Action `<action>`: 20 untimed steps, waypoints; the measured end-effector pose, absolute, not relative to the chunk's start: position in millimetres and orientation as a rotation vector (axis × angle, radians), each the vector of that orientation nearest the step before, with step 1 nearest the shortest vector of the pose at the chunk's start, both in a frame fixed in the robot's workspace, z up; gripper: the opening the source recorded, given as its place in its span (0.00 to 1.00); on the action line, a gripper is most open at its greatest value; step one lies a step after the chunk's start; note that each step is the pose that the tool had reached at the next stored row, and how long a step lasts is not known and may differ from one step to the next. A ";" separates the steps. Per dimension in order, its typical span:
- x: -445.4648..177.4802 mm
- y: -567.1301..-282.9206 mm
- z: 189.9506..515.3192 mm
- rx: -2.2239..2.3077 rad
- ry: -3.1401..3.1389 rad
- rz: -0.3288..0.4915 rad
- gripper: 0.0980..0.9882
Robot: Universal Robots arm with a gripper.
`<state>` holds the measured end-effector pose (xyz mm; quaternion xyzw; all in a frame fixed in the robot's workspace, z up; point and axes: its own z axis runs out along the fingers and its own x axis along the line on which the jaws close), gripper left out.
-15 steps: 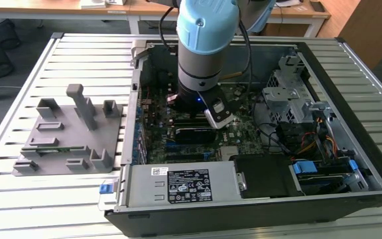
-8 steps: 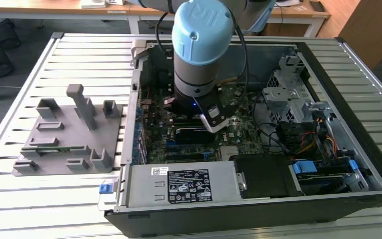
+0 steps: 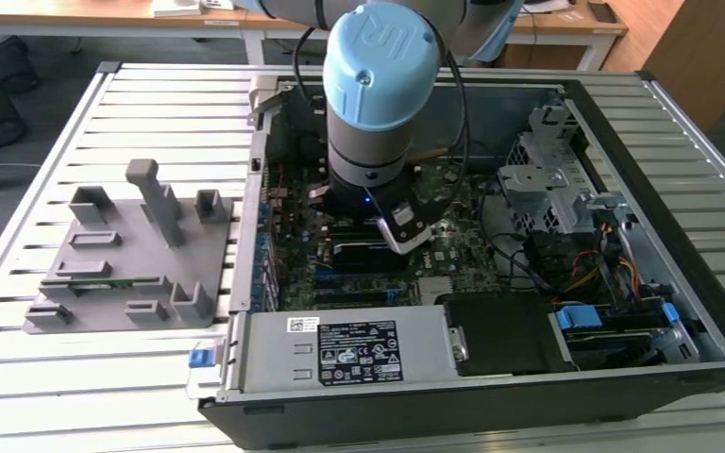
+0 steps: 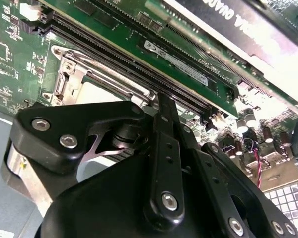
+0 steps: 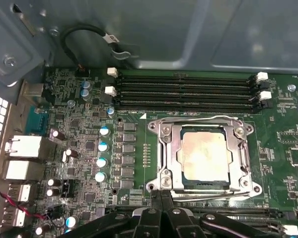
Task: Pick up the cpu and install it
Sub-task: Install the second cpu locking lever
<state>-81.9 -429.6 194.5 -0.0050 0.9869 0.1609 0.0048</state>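
One cpu point(image 5: 203, 156) sits in its socket, just beyond the jaws; they are shut on nothing.

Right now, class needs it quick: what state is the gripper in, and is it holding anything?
Gripper: shut, holding nothing; it hangs inside the computer case, close by the cpu lying in its socket.

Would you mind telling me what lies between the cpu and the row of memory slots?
In the first wrist view, the socket's metal frame with its wire lever runs between the cpu and the memory slots.
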 end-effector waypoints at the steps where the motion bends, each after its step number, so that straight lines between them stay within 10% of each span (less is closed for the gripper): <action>1: -82.1 -429.6 194.1 -0.016 3.091 0.507 0.02; 20: -84.9 -423.8 189.3 -0.016 3.087 0.525 0.02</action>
